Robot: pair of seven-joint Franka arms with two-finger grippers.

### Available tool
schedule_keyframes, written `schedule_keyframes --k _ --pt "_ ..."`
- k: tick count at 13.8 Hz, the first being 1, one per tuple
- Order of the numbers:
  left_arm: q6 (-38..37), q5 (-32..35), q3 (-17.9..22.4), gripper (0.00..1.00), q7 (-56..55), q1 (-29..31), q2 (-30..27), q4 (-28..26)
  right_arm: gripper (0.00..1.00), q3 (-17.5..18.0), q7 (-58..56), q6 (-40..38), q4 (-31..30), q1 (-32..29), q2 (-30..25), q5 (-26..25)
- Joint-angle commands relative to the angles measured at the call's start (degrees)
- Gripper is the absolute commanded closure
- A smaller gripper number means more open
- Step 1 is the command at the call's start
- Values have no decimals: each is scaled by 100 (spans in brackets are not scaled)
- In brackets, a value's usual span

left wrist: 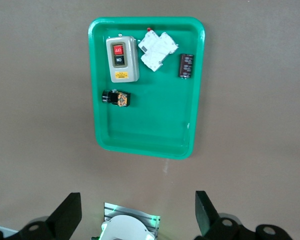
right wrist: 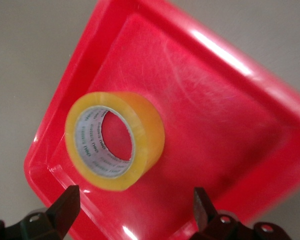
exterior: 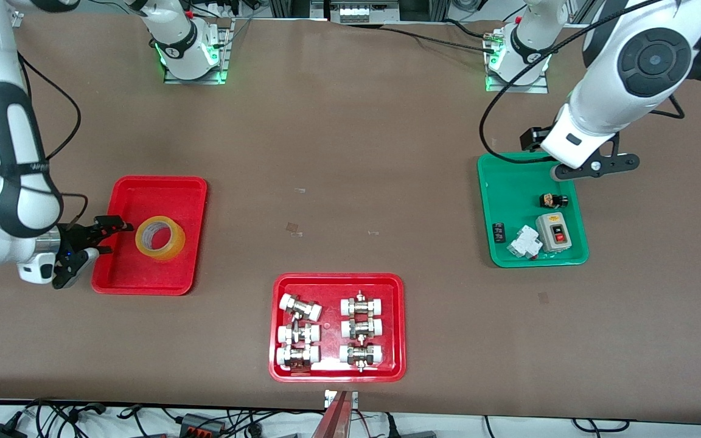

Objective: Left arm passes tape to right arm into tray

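Note:
The yellow tape (exterior: 160,237) lies in the plain red tray (exterior: 143,194) with its white core showing. The right wrist view shows the tape (right wrist: 115,140) resting on the tray floor (right wrist: 215,125). My right gripper (exterior: 112,237) is open and empty, just over the tray's edge at the right arm's end of the table, beside the tape and apart from it. The tape lies beyond its fingertips in the right wrist view (right wrist: 135,197). My left gripper (exterior: 594,165) is open and empty, held high over the green tray (exterior: 509,182). In the left wrist view (left wrist: 137,200) nothing is between its fingers.
The green tray (left wrist: 145,135) holds a grey switch box (left wrist: 122,60), a white breaker (left wrist: 158,50) and small black parts. A red tray (exterior: 396,292) with white-capped metal fittings sits nearer the front camera, mid-table. The arm bases stand along the table's top edge.

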Motion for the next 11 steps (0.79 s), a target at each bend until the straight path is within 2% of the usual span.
schedule_keyframes --k 1,3,7,11 --pt "117 87 -5 0 251 132 -184 -235 0 -34 951 -50 -394 271 -926 -611" --pt "143 78 -14 0 243 123 -263 -357 0 -34 2074 -250 -694 509 -1620 -673" --pt "292 43 -22 0 234 115 -535 -657 0 -8 4527 -1181 -704 1150 -2702 -1042" --pt "337 43 -22 0 269 123 -536 -640 0 36 5060 -1535 -904 1275 -3660 -946"
